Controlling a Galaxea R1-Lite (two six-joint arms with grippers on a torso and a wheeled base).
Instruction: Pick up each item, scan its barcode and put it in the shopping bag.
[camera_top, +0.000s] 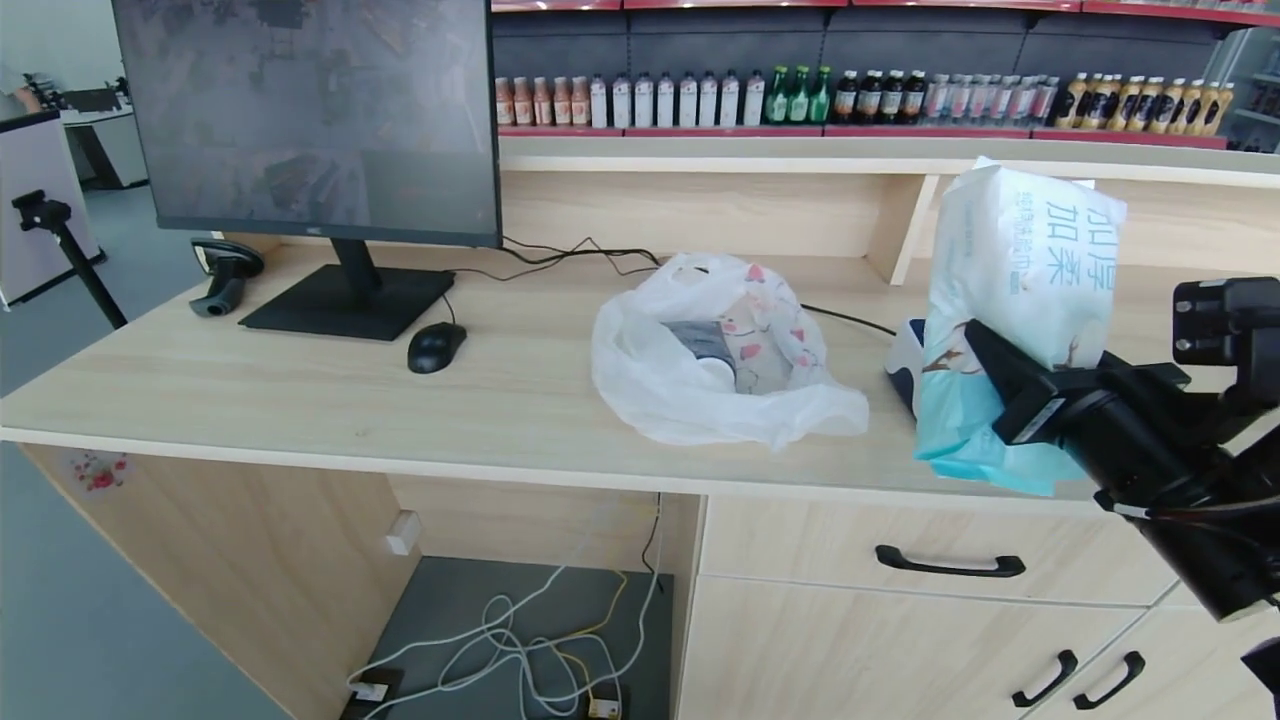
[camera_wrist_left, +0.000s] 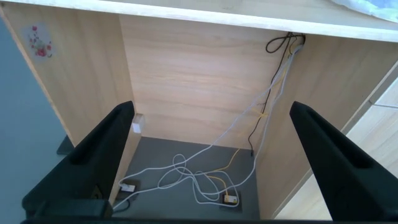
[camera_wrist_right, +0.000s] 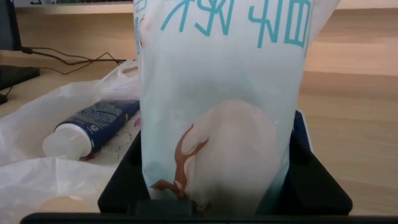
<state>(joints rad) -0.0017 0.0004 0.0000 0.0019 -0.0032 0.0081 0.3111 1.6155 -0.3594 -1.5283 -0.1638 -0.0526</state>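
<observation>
Right gripper (camera_wrist_right: 214, 171): closed around tissue pack (camera_top: 1010, 260), held upright, presumably for scanning. Shopping bag (camera_top: 720, 350): just beside that gripper, mouth open to receive. Left gripper (camera_wrist_left: 211, 112): spread wide, empty, parked below counter (camera_top: 300, 400).

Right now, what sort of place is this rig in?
Looks like a shop checkout: bottled drinks lined up behind, a handheld barcode scanner beside the monitor, and a plastic shopping bag on the wooden counter.
</observation>
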